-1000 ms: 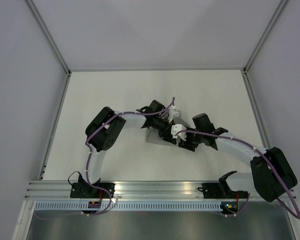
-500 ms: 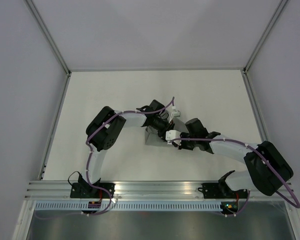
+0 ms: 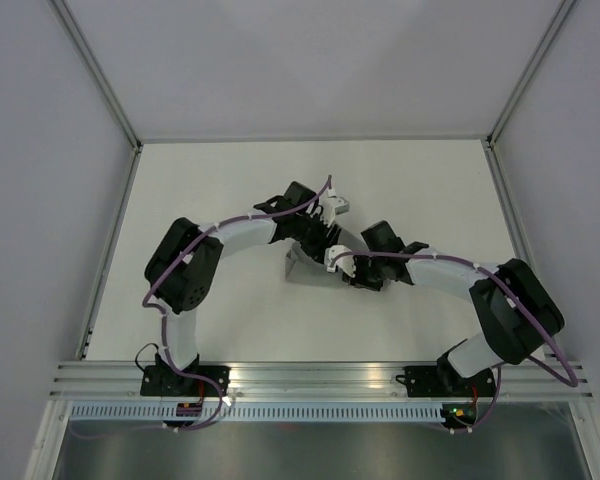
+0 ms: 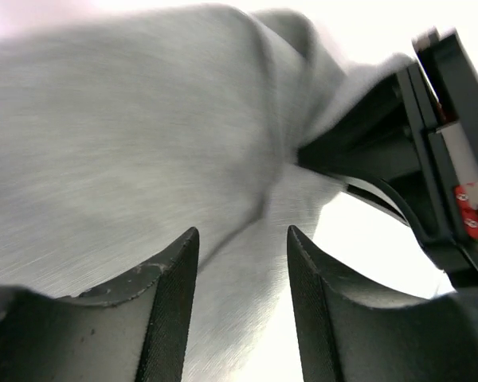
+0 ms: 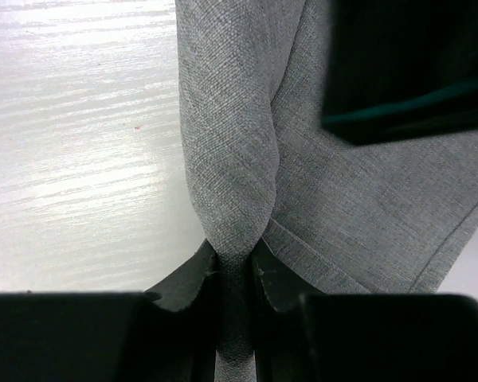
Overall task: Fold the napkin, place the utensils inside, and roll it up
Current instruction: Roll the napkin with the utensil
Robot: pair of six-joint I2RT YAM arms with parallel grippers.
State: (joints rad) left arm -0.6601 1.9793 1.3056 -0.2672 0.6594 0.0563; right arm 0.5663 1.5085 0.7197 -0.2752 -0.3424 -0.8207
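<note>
Item, the napkin (image 3: 302, 268): we list a grey cloth bunched near the middle of the white counter (image 3: 200, 180), between the two arms, with one ridge drawn up into a fold. Right hand (image 5: 235, 253): we place it at the napkin's 3 o'clock side, closed tight on that raised fold, with the cloth pinched between its two fingers. Left hand (image 4: 241, 232): we place it at the napkin's 11 o'clock, fingers standing apart with nothing gripped between them and the cloth lying just beyond the tips.
</note>
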